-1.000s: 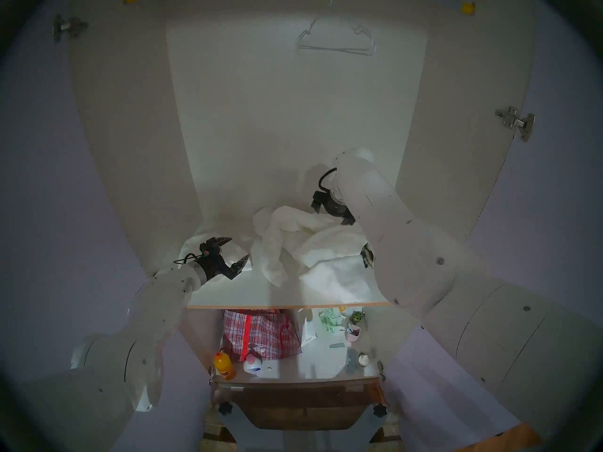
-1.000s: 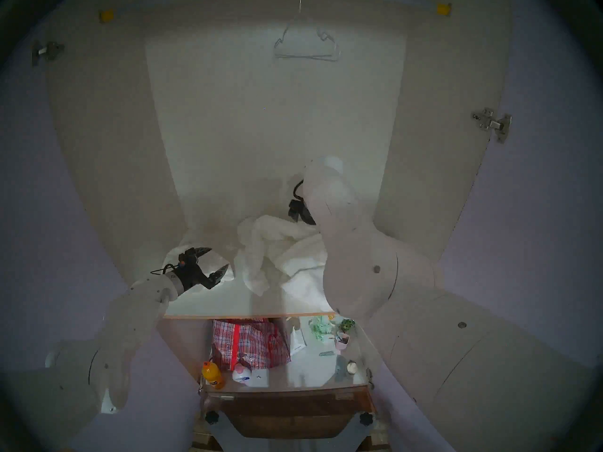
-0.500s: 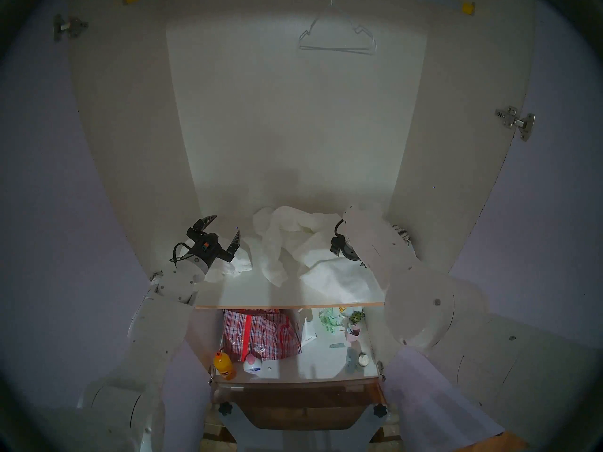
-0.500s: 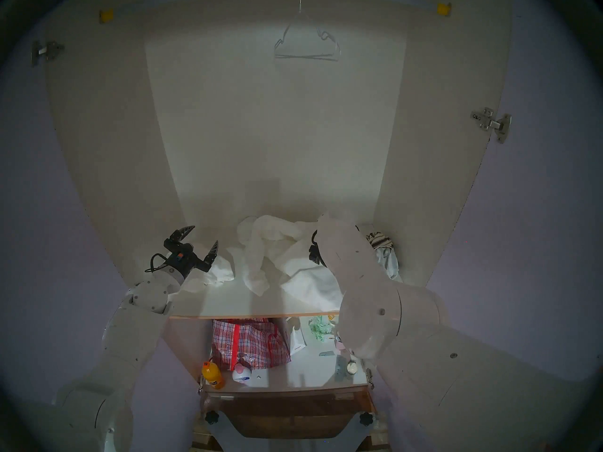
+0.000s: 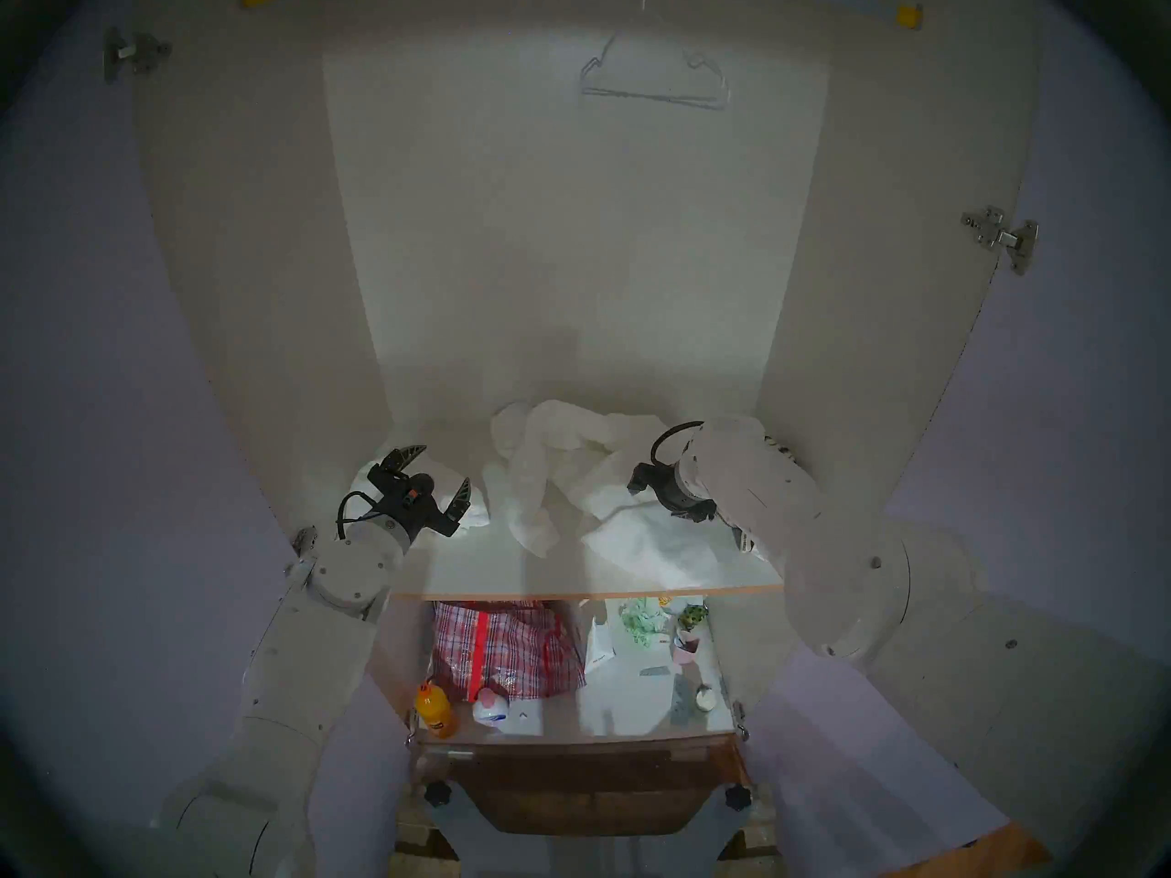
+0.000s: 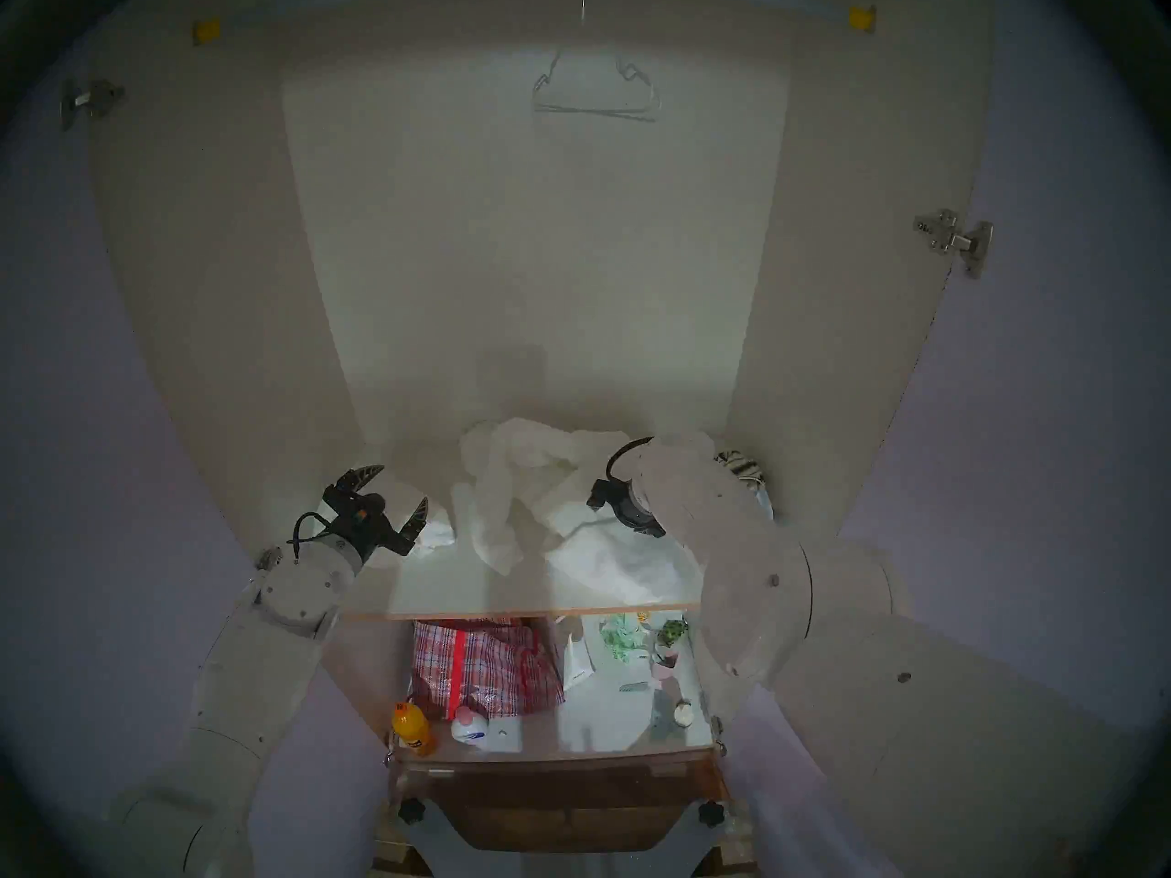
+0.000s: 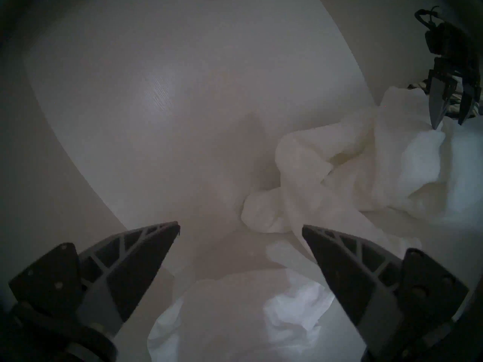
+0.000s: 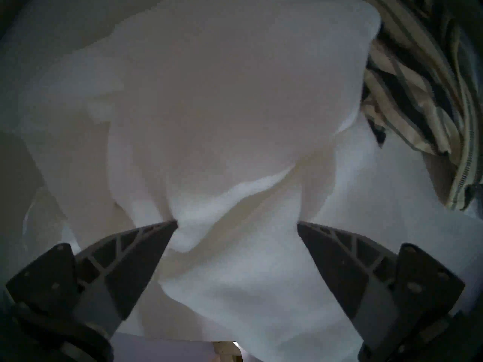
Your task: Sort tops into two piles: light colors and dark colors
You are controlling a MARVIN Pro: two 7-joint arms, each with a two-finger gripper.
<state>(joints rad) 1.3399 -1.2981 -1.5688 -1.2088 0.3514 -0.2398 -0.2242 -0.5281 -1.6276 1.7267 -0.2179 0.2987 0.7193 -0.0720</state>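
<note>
A big heap of white and cream tops [image 5: 570, 477] lies on the wardrobe shelf, centre to right. A smaller crumpled white top [image 5: 472, 515] lies at the left, just below my left gripper [image 5: 443, 463], which hovers open and empty [image 7: 240, 225]. My right gripper [image 7: 448, 125] points down onto the right side of the heap. It is open, with white cloth [image 8: 235, 249] bulging up between its fingers [image 8: 237, 222]. The beige top with black stripes [image 8: 418, 79] is bunched in the back right corner [image 6: 738, 465], mostly hidden behind my right arm.
The shelf's wooden front edge [image 5: 570, 593] runs below the heap. A wire hanger [image 5: 656, 78] hangs high on the rail. On the lower shelf sit a red checked bag [image 5: 507, 648], an orange bottle [image 5: 436, 709], a white plastic bag [image 5: 599, 642] and small clutter. Wardrobe walls close in on both sides.
My right arm dropped from the back of the heap and came forward, so its gripper now points down on the heap's right side. My left gripper turned, rose, then drew back slightly. Both stayed open.
</note>
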